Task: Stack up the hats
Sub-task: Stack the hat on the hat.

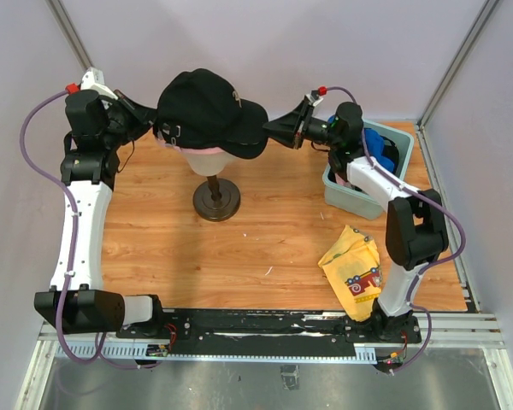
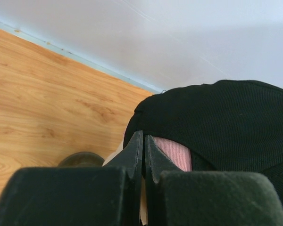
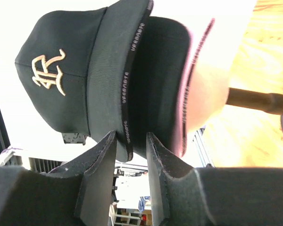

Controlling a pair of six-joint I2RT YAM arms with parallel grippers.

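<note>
Top view looks down over the whole bench [image 1: 265,239]. Both wrist views sit close to the black cap [image 1: 207,111], left behind it, right facing its brim; all share it.

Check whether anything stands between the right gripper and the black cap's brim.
Nothing visible does. The right gripper has its jaws open, and the brim edge of the black cap lies in the gap between them. The pink cap sits under the black one.
</note>
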